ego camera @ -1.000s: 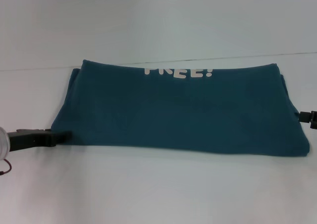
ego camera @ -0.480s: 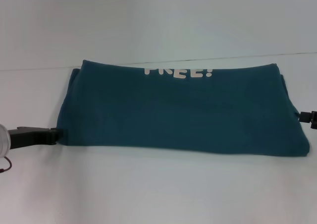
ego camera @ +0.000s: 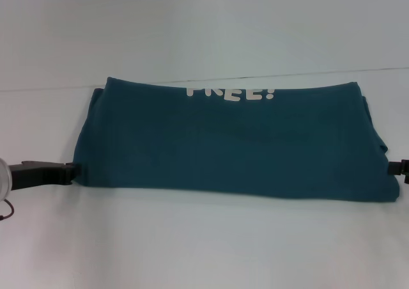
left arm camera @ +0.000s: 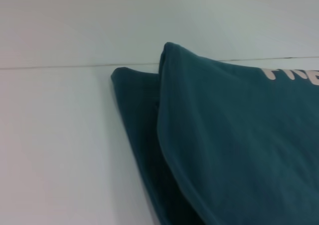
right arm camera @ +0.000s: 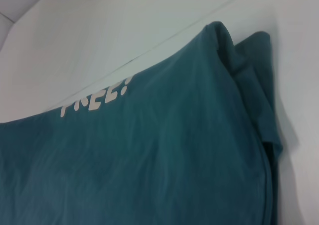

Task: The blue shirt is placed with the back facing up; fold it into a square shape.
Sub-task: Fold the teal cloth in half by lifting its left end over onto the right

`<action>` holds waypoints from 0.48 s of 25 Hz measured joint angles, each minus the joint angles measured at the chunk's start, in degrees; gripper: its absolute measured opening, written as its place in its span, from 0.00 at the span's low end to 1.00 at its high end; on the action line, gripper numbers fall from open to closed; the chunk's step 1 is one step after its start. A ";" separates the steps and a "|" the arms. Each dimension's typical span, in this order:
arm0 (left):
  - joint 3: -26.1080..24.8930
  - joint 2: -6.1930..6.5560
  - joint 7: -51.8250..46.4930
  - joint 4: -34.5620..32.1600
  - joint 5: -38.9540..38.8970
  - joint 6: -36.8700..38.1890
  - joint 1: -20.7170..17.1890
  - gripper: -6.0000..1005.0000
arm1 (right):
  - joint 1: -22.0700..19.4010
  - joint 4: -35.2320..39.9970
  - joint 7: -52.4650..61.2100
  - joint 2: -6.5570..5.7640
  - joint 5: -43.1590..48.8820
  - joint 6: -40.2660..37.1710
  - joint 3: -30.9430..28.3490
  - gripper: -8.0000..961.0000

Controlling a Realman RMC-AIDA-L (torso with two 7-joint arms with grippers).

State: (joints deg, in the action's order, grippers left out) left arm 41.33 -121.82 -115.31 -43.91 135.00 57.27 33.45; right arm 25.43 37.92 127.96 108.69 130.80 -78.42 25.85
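The blue shirt (ego camera: 230, 145) lies folded across the middle of the white desk (ego camera: 204, 244), lettering up; left gripper (ego camera: 67, 171) and right gripper (ego camera: 399, 168) flank it, jaw states indiscernible.

Left end effector (ego camera: 71, 170) low at left edge, right end effector (ego camera: 401, 168) barely visible at right edge

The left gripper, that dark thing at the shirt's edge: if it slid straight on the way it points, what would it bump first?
Probably the blue shirt: the left gripper points at its near left corner, apparently already touching it.
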 joint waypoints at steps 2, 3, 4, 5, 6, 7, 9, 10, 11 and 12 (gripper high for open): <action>0.05 0.00 0.00 -0.38 0.00 0.52 -0.04 0.01 | 0.08 -0.24 0.00 0.18 0.25 0.27 0.06 0.70; 0.06 0.00 0.00 -0.43 0.00 0.69 -0.06 0.01 | 0.17 -0.45 0.01 0.27 0.51 0.48 0.10 0.70; 0.07 0.00 0.00 -0.46 -0.01 0.90 -0.07 0.01 | 0.31 -0.75 0.01 0.37 0.88 0.68 0.16 0.70; 0.07 0.00 -0.01 -0.46 0.00 1.06 -0.07 0.01 | 0.48 -1.14 0.02 0.43 1.32 0.95 0.16 0.70; 0.08 0.00 0.00 -0.47 -0.01 1.16 -0.07 0.01 | 0.60 -1.40 0.02 0.50 1.69 1.16 0.17 0.70; 0.08 0.00 0.00 -0.48 -0.01 1.26 -0.07 0.01 | 0.68 -1.58 0.02 0.59 2.03 1.39 0.17 0.70; 0.07 0.00 0.00 -0.62 -0.01 1.33 -0.09 0.01 | 0.75 -1.68 -0.03 0.82 2.31 1.69 0.17 0.70; 0.08 0.00 0.00 -0.67 -0.01 1.38 -0.11 0.01 | 0.75 -1.69 -0.08 0.87 2.32 1.73 0.17 0.70; 0.07 0.00 0.00 -0.71 -0.01 1.46 -0.14 0.01 | 0.76 -1.69 -0.13 0.91 2.33 1.75 0.17 0.70; 0.07 0.00 0.00 -0.74 -0.01 1.49 -0.16 0.01 | 0.77 -1.70 -0.20 0.93 2.34 1.77 0.17 0.70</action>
State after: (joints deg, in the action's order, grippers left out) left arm 41.40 -121.81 -115.31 -44.64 134.99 58.75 33.29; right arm 26.19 36.22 127.76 109.63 133.13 -76.65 26.02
